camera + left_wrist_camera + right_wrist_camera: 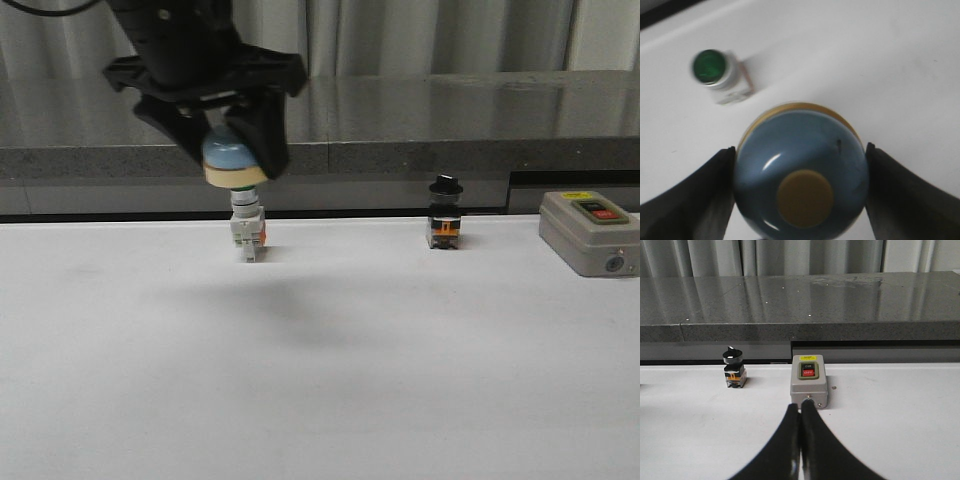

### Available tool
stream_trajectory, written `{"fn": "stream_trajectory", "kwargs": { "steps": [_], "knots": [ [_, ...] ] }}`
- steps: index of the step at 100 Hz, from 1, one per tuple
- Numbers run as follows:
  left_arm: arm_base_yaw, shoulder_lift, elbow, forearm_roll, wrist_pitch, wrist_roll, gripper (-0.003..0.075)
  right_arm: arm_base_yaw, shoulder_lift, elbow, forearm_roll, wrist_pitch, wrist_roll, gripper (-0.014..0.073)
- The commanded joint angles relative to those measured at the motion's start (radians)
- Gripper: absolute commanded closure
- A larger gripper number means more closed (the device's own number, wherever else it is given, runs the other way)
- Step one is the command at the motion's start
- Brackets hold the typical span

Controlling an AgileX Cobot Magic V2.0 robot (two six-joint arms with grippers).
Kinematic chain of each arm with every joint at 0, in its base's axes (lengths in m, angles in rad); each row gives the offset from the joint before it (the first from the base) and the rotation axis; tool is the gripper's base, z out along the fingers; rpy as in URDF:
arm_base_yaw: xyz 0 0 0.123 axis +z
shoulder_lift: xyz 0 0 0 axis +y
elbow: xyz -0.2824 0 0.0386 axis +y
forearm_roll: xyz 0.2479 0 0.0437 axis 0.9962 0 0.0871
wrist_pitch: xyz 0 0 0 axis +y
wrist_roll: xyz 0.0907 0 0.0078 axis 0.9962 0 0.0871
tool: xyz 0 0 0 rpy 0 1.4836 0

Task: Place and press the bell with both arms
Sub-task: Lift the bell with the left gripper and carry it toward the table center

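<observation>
My left gripper (235, 150) is shut on the bell (233, 160), a pale-blue dome with a cream base, and holds it in the air above the white table (320, 380). In the left wrist view the bell (801, 172) fills the space between the two black fingers (695, 200), its cream button facing the camera. My right gripper (800, 409) is shut and empty, high over the table, just short of the grey box. It is out of the front view.
A green-capped white push-button switch (247, 222) stands just below and behind the held bell; it also shows in the left wrist view (720, 75). A black-knob switch (445, 212) stands mid-right. A grey box with red button (590, 232) sits far right.
</observation>
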Motion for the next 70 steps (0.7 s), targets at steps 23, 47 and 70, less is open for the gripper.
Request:
{"fn": "stream_trajectory", "kwargs": {
  "steps": [23, 47, 70],
  "knots": [
    [-0.177, 0.079, -0.029, -0.015, -0.112, -0.004, 0.0459, -0.005, -0.018, -0.014, -0.009, -0.085, -0.001, 0.0654],
    [-0.22, 0.171, -0.029, -0.015, -0.129, -0.004, 0.0459, -0.005, -0.018, -0.014, -0.009, -0.085, -0.001, 0.0654],
    [-0.226, 0.214, -0.029, -0.015, -0.12, -0.004, 0.0458, -0.005, -0.018, -0.014, -0.009, -0.085, -0.001, 0.0654]
  ]
}}
